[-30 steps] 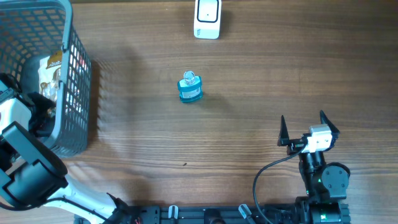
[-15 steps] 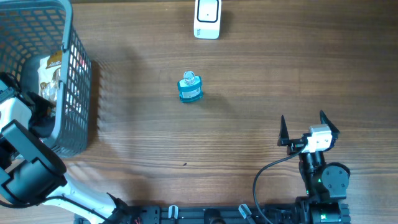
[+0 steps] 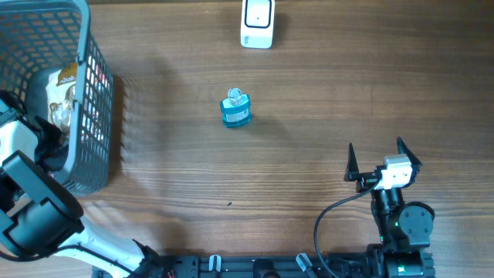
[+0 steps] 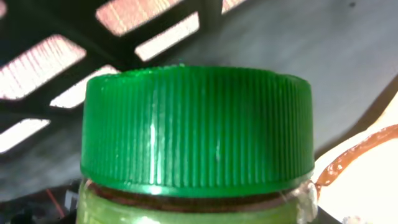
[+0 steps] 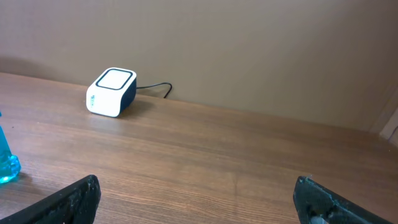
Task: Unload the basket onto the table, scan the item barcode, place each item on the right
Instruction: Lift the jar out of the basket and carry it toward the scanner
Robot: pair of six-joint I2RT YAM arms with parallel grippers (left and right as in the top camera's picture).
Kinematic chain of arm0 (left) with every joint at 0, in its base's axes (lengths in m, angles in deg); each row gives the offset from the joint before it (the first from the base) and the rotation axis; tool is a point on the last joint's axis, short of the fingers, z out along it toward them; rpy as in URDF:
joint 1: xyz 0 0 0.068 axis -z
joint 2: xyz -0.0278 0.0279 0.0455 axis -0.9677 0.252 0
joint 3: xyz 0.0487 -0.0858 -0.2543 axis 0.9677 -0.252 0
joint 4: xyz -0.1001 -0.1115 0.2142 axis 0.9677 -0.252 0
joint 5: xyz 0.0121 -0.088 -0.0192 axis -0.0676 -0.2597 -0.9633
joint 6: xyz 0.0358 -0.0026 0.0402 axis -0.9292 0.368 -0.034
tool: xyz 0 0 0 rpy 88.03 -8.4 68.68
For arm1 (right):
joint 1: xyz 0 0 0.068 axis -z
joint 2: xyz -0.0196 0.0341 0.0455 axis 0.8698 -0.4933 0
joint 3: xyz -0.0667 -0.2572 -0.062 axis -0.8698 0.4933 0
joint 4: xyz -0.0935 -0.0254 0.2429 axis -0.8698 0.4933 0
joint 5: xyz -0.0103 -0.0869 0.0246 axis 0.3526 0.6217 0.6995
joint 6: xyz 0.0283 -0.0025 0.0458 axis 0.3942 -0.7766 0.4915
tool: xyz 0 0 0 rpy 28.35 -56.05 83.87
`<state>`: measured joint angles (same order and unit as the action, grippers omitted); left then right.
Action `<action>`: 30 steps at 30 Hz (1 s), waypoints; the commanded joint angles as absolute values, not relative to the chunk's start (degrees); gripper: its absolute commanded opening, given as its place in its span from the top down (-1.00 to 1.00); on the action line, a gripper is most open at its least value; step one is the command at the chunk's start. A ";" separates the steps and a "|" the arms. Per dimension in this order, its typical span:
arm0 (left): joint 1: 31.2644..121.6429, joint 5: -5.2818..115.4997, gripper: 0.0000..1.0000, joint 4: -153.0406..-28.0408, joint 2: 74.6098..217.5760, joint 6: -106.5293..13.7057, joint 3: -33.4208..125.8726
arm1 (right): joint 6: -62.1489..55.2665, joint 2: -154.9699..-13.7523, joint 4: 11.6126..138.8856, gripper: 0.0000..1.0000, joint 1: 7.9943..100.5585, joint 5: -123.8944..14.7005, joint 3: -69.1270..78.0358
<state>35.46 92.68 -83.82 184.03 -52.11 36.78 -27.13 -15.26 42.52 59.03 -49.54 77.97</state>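
A grey basket (image 3: 96, 116) sits at the far left of the wooden table (image 3: 309, 116) with a packet (image 3: 65, 93) inside, and the left gripper (image 3: 51, 139) is dipped into it, fingers visible through the open top. A small blue bottle (image 3: 235, 109) sits mid-table, well apart from the white scanner (image 3: 257, 23) at the far edge. The right gripper (image 3: 375, 147) rests low on the right, fingers spread wide.

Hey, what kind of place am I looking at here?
Probably a mock shop checkout: a white barcode scanner at the far edge of the wooden table, a grey plastic basket holding packaged goods, and a small blue bottle.
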 commanded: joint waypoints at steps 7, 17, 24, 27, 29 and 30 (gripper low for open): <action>35.15 91.17 -0.02 -87.51 174.61 -50.66 35.69 | -27.83 -15.26 42.39 -1.00 58.96 -50.48 78.01; 35.15 83.37 -0.09 -90.22 160.22 -48.94 35.69 | -27.83 -15.26 42.39 -1.00 58.96 -50.48 78.01; 35.15 73.84 -0.14 -90.22 150.56 -48.63 35.69 | -27.83 -15.26 42.39 -1.00 58.96 -50.48 78.01; 35.15 70.91 -0.15 -90.11 146.39 -45.92 35.69 | -27.86 -15.26 42.39 -1.00 58.96 -50.48 78.01; 35.15 69.95 -0.11 -89.83 143.66 -43.93 35.69 | -27.86 -15.26 42.39 -1.00 58.96 -50.48 78.01; 35.15 69.56 -0.10 -89.79 142.89 -43.06 35.69 | -27.83 -15.26 42.37 -1.00 58.96 -50.48 78.01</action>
